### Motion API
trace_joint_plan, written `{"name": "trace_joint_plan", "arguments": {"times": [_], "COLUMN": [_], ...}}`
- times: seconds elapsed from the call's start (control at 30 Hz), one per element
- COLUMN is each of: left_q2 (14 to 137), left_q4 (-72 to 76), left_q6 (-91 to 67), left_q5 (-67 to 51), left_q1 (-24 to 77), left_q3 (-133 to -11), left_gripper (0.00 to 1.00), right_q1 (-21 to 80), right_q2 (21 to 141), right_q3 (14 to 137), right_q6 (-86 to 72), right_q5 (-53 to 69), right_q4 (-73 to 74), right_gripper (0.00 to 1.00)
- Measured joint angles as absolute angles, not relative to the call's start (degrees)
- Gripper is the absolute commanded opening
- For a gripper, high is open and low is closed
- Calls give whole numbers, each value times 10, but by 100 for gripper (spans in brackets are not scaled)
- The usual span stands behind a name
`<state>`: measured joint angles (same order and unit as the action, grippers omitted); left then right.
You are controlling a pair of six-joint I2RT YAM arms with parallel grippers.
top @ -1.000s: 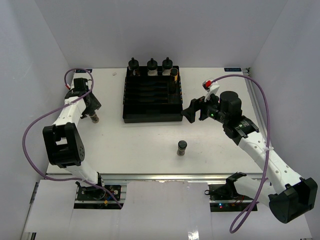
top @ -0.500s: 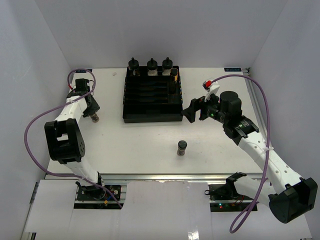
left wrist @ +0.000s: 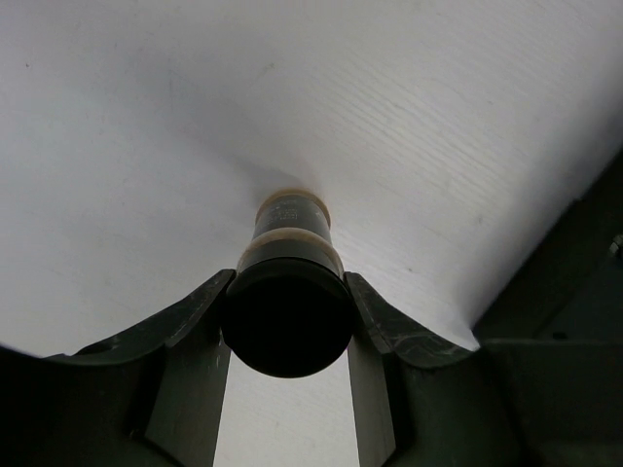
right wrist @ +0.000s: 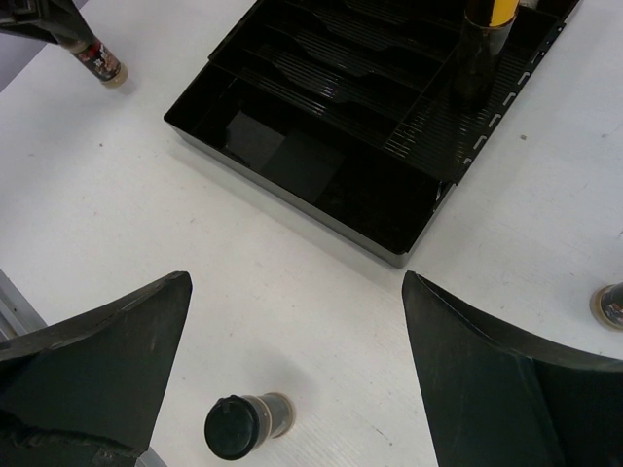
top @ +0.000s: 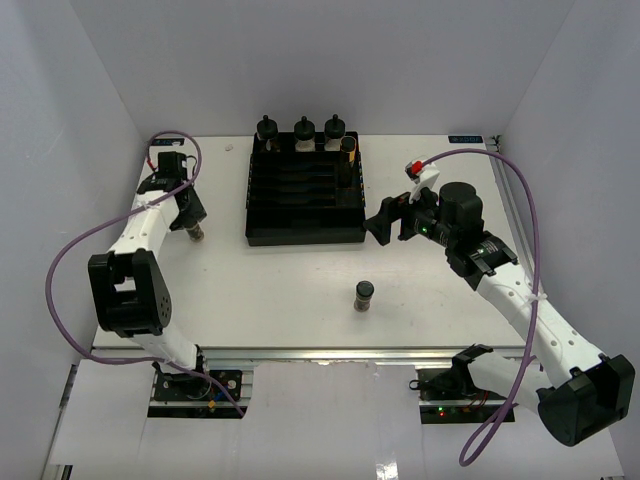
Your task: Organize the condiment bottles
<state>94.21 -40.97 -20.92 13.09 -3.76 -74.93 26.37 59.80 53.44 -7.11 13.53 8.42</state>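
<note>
The left pincer gripped a dark, black-lidded spice jar, while the right pincer gaped wide and empty.

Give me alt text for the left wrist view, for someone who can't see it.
The left claw is shut on the black lid end of a slim dark spice jar, seen from above. The jar's pale base points down at the white table.

White table; plain pale walls around.
</note>
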Motion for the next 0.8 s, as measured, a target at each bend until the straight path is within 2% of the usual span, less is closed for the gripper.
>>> {"name": "trace_joint_plan", "arguments": {"times": [0.3, 0.47, 0.8], "left_q2": [884, 891, 965], "left_q4": [-467, -480, -476], "left_q6": [-180, -183, -186], "left_q5": [108, 100, 119], "left_q1": [125, 199, 248], "left_q3": [-875, -896, -888], "left_gripper": [0, 0, 0], "right_q1": [264, 264, 264], "right_q2": [614, 614, 614], "right_q3": [535, 535, 535], "right_q6": [-70, -69, -70], "right_q5": [129, 125, 121], "right_q4": [98, 104, 106], "right_gripper": [95, 95, 95]}}
